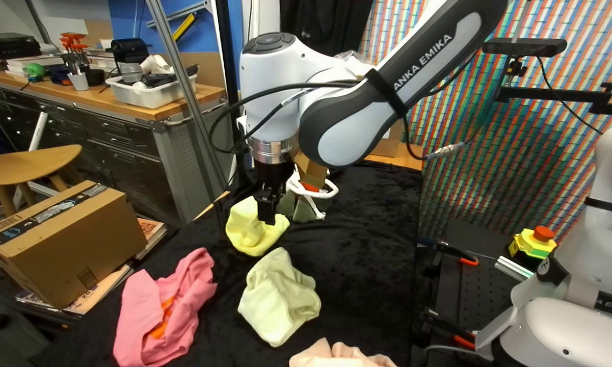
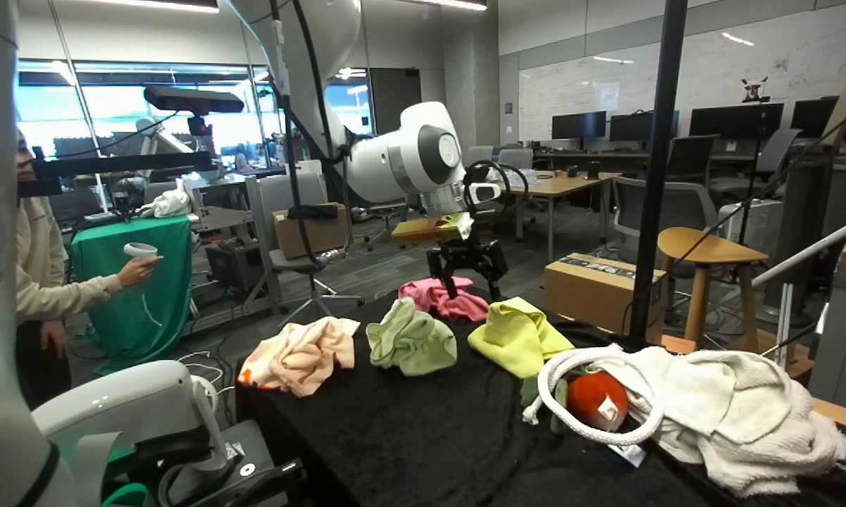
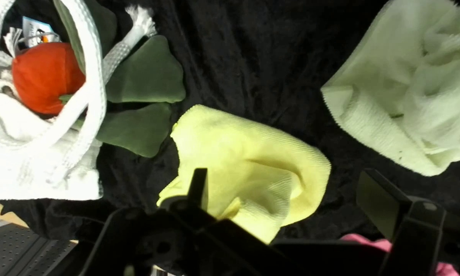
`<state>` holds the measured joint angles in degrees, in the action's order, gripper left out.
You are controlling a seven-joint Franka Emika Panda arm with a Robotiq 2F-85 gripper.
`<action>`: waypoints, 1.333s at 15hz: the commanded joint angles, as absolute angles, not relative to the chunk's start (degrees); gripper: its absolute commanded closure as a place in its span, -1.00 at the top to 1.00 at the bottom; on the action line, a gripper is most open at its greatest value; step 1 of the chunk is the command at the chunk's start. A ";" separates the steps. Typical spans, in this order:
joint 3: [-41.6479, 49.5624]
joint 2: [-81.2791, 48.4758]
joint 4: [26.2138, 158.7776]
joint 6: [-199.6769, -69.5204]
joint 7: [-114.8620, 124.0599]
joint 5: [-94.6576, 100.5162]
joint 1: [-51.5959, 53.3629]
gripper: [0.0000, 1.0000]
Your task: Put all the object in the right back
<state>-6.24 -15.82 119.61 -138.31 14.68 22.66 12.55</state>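
My gripper points down with its jaws wide apart, holding nothing. In the wrist view the left finger overlaps the edge of a crumpled yellow cloth, while the right one stands over black fabric. Whether the fingers touch the cloth, I cannot tell. A pale green cloth lies to one side. Farther off are a pink cloth and a peach cloth. At the other end, a white rope ring lies around a red ball-like item with green flaps, partly over white cloth.
Black fabric covers the table. A dark post rises by one edge, and a metal post shows in an exterior view. A cardboard box sits beside the table. A person's hand holds a controller.
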 commanded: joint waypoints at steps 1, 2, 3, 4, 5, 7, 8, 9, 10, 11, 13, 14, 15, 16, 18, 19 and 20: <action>-3.99 -22.22 111.51 -137.36 15.32 22.08 12.69 1.00; -3.70 -23.83 109.30 -136.06 14.27 21.21 12.59 1.00; -3.26 -25.31 107.53 -135.45 14.20 20.88 12.72 1.00; -3.04 -26.86 105.43 -134.42 13.97 20.19 12.85 1.00; -3.00 -28.16 103.65 -133.60 13.73 19.48 13.00 1.00; -3.13 -30.25 100.54 -132.21 13.40 18.61 13.46 1.00; -3.10 -31.35 98.98 -131.73 13.42 18.43 13.76 1.00; -2.88 -32.50 97.54 -131.32 13.59 18.52 14.19 1.00; -2.93 -33.11 96.44 -130.75 13.33 18.34 14.42 1.00; -2.74 -34.00 95.35 -130.40 13.41 18.53 14.74 1.00; -2.53 -35.77 93.55 -129.85 13.19 18.60 14.99 1.00; -2.45 -36.58 92.85 -129.59 13.11 18.54 15.00 1.00; -2.46 -37.38 92.18 -129.34 12.90 18.32 14.93 1.00; -2.42 -38.02 91.75 -129.15 12.76 18.17 14.81 1.00; -2.32 -39.08 91.03 -128.80 12.43 17.78 14.56 1.00; -2.16 -39.67 90.69 -128.79 12.34 17.62 14.44 1.00; -2.00 -39.88 90.61 -128.63 12.26 17.49 14.41 1.00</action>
<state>-2.74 -37.93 93.85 -130.54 14.15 19.24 14.17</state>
